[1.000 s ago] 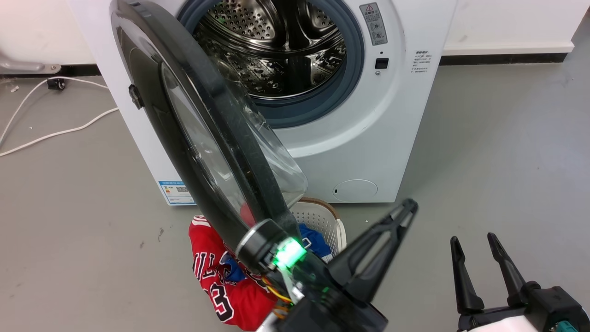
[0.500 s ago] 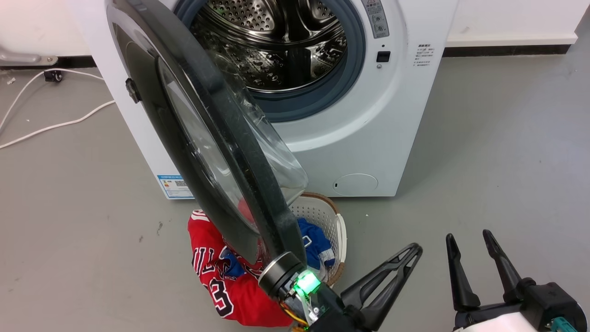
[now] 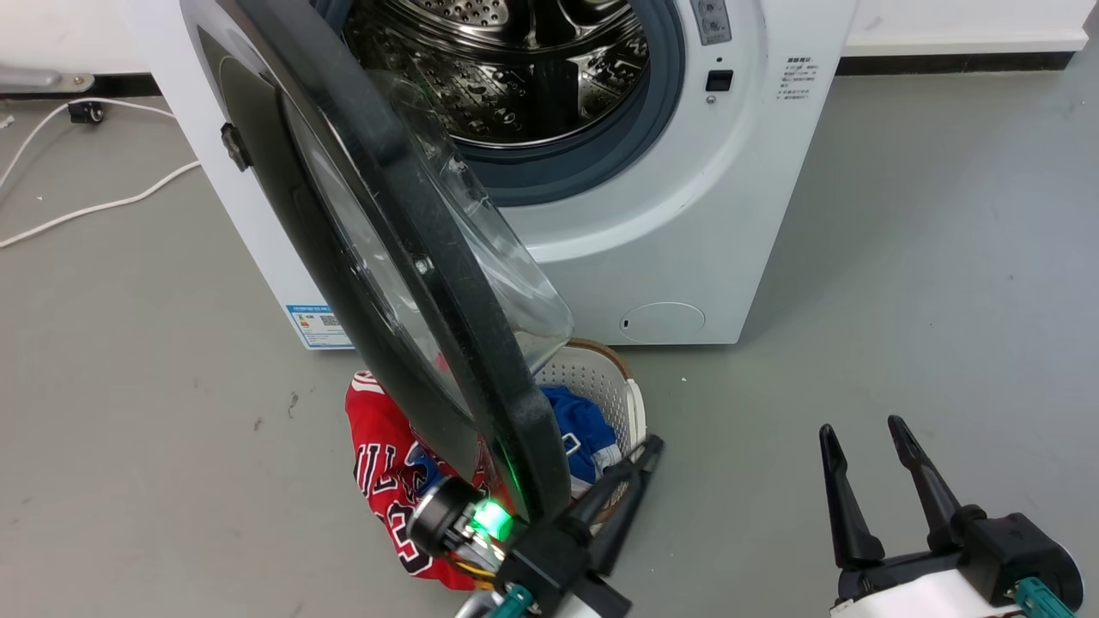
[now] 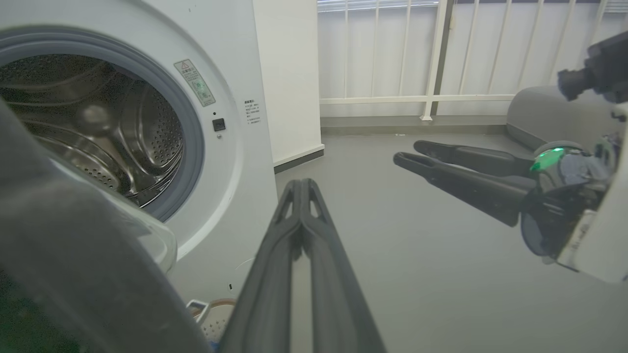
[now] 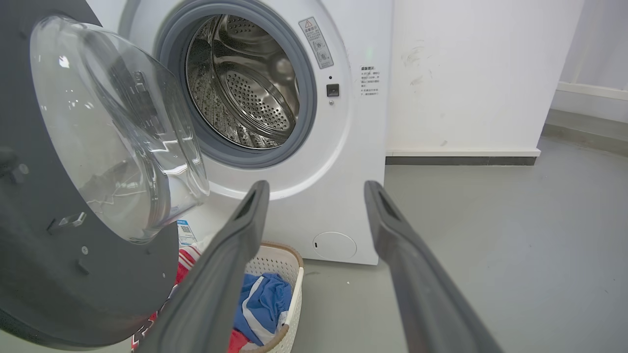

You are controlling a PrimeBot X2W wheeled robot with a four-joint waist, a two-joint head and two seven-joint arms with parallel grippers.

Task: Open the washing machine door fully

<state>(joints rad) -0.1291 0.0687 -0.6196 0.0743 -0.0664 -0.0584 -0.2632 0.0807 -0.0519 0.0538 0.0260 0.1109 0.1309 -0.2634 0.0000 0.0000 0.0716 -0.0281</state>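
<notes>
The washing machine door (image 3: 412, 257) stands swung out from its hinge on the left, seen nearly edge-on, its clear glass bowl (image 3: 506, 283) facing the drum (image 3: 515, 69). The white washing machine (image 3: 687, 215) stands behind it with the drum opening uncovered. My left gripper (image 3: 648, 451) is shut on nothing, low and just right of the door's free lower rim; whether it touches is unclear. In the left wrist view the left gripper (image 4: 301, 185) points past the door's dark rim (image 4: 73, 255). My right gripper (image 3: 859, 429) is open further right, well apart from the door (image 5: 49, 245).
A white laundry basket (image 3: 592, 378) with blue cloth and a red jersey (image 3: 378, 446) sits on the floor under the door. A white cable (image 3: 86, 206) lies on the floor at the left. Bare grey floor spreads to the right of the machine.
The head camera has shifted, so the machine sits higher in the picture. My left gripper has swung down and left, from right of the basket to close beside the door's lower rim. The door stands about as before.
</notes>
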